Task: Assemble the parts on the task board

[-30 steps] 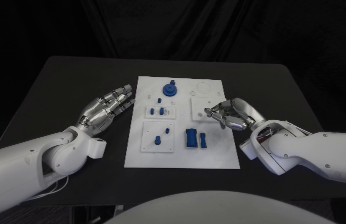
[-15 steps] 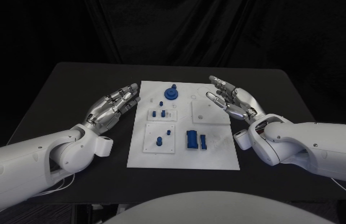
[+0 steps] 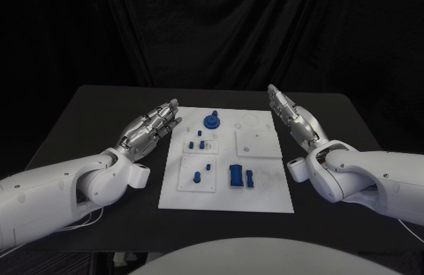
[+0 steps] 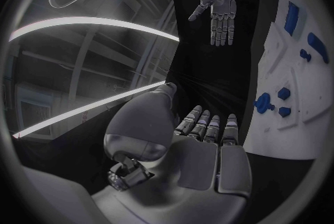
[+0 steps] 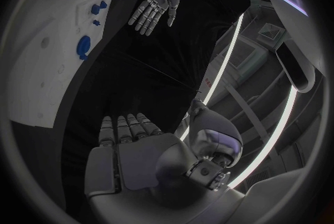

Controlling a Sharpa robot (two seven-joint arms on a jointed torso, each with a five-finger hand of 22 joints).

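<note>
Blue parts (image 3: 238,174) sit on the white task board (image 3: 263,198); left hand (image 3: 151,128) and right hand (image 3: 293,120) flank it, fingers straight, holding nothing, probably keeping clear.

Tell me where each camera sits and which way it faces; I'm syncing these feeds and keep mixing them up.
Head view: from the robot's head, down at the task board; left hand and right hand flank it.
Left wrist view: behind the left hand, towards the board and the right hand.
Right wrist view: behind the right hand, towards the left hand.
All share the board.
</note>
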